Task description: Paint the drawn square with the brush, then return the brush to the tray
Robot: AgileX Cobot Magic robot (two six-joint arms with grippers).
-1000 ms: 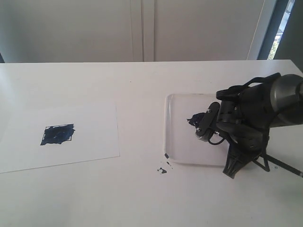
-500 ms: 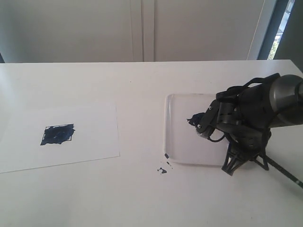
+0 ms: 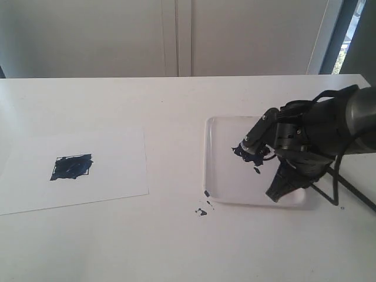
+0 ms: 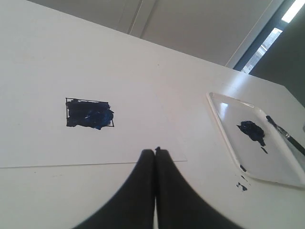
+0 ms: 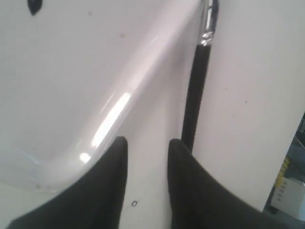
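Two fingers of your right gripper are standing spread, pinching nothing; your left gripper fingers are pressing together. The long thin black-handled paintbrush with silver ferrule is lying along the shallow translucent white plastic tray, its handle on the white table just beside one finger. It's probably light, stiff, slick and rolling easily, so you're best gripping mid-handle, clear of the wet bristles.

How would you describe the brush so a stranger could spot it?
On the white table, find the translucent tray holding a black paint blob. Along its side away from the paper lies the brush: long, thin, black-handled, with a silver ferrule.
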